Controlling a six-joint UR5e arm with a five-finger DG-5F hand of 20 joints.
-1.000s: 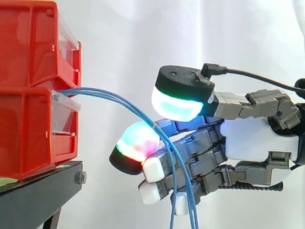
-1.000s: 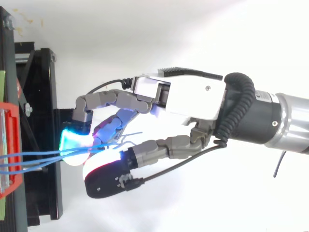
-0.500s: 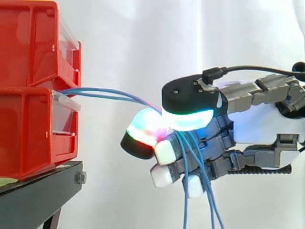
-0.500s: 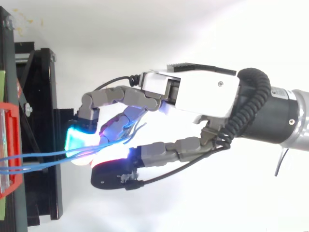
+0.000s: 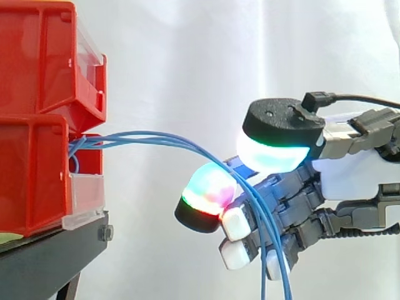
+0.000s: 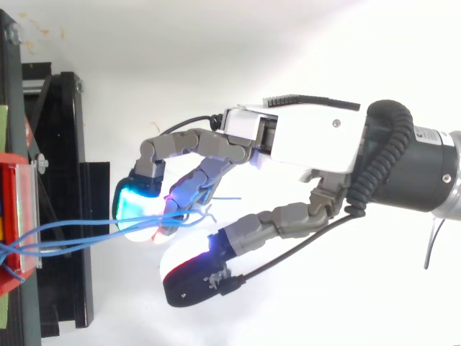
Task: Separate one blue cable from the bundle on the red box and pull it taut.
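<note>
Robot hand (image 5: 350,175) now sits farther from the red box (image 5: 31,169); I cannot tell its grip. Dragging the whole blue bundle (image 5: 156,134) risks separating none.

The whole setup sits on a black stand (image 5: 53,253) in front of the white curtain (image 5: 187,62), and from the side you can spot a bolt (image 5: 105,233) in the stand's front edge. Sitting right on it is a red bin (image 5: 31,169), whose clear front panel (image 5: 84,199) hangs low, down near the stand's top. A second red bin (image 5: 37,56) is stacked straight on top of that one.
</note>
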